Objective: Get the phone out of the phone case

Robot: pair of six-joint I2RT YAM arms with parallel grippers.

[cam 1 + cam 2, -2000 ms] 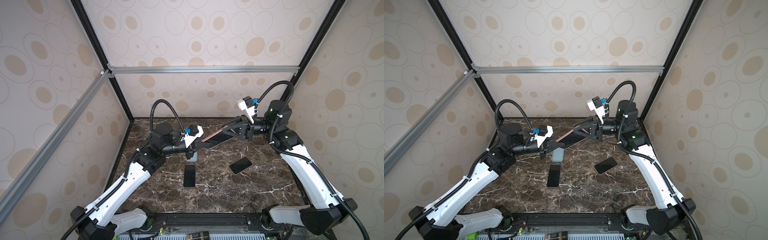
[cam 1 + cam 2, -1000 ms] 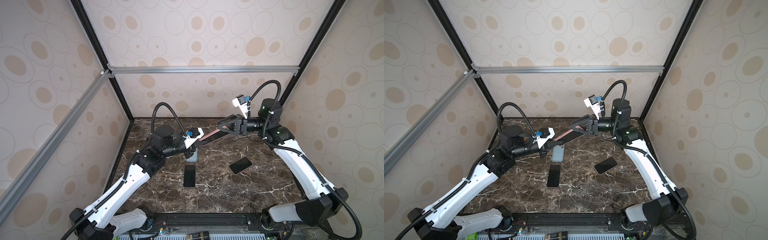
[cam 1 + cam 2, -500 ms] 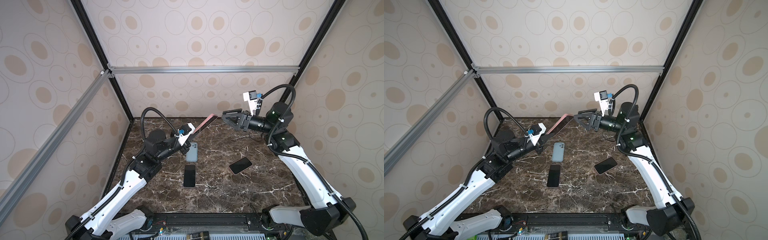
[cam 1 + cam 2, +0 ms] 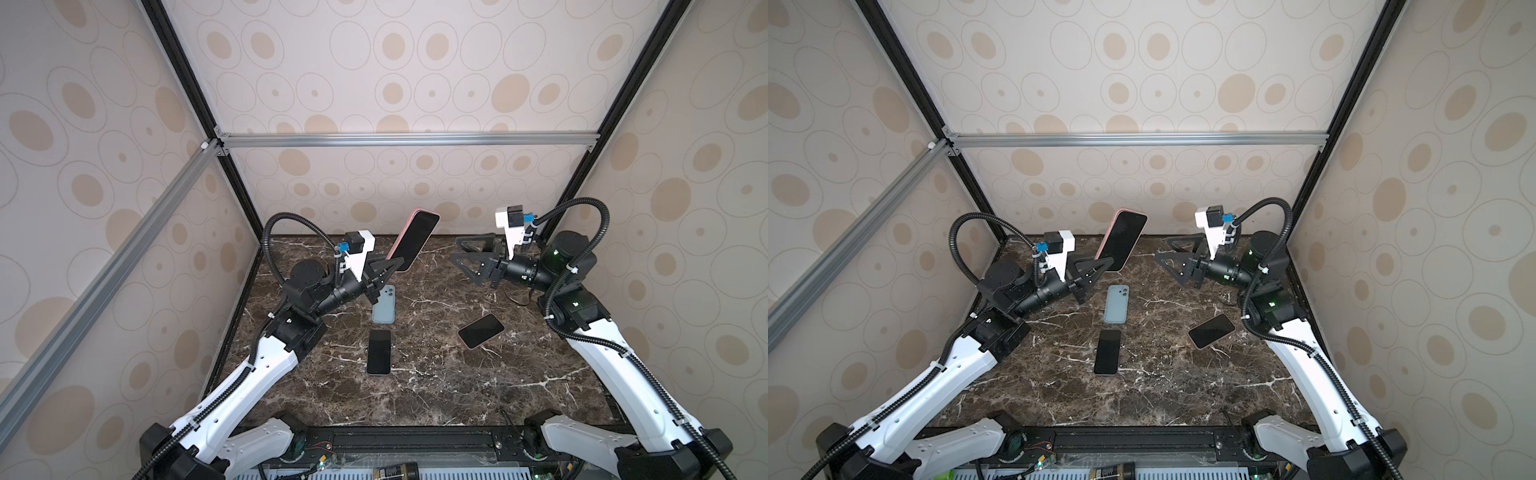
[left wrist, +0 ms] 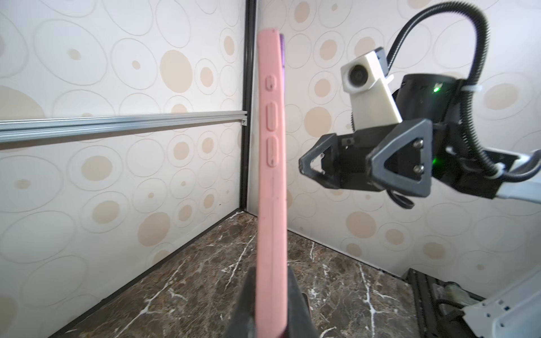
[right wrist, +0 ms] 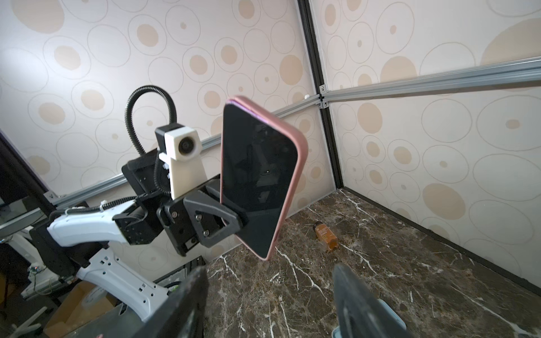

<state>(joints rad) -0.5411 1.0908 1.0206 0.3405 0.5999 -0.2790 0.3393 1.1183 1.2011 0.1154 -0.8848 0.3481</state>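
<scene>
Progress looks partial to me. My left pincer (image 4: 394, 264) is clamped narrow on the lower end of the pink rubbery phone case (image 5: 270, 175). It holds the case raised above the dark veined marble desk (image 4: 436, 395), tilted, with the top end toward the back wall. The black-screened phone (image 4: 415, 239) sits inside that case, glass facing my right arm.

At the top corner a thin purple edge (image 5: 282, 49) stands proud of the pink rim in the left wrist view. That corner may have begun to lift out, though I can't be sure from so narrow an angle. Elsewhere the rim hugs the phone.

My right pincer (image 4: 457, 250) stands wide and empty, near the phone but apart from it.

So lifting and presenting are done; separating is not. As I judge it, the right side must now take the free upper end and work phone and case apart.

On the desk lie a pale blue slab with a camera cutout (image 4: 383, 305), a bare black phone (image 4: 379, 352) and another dark phone (image 4: 481, 331) near my right arm, none of them touched.
</scene>
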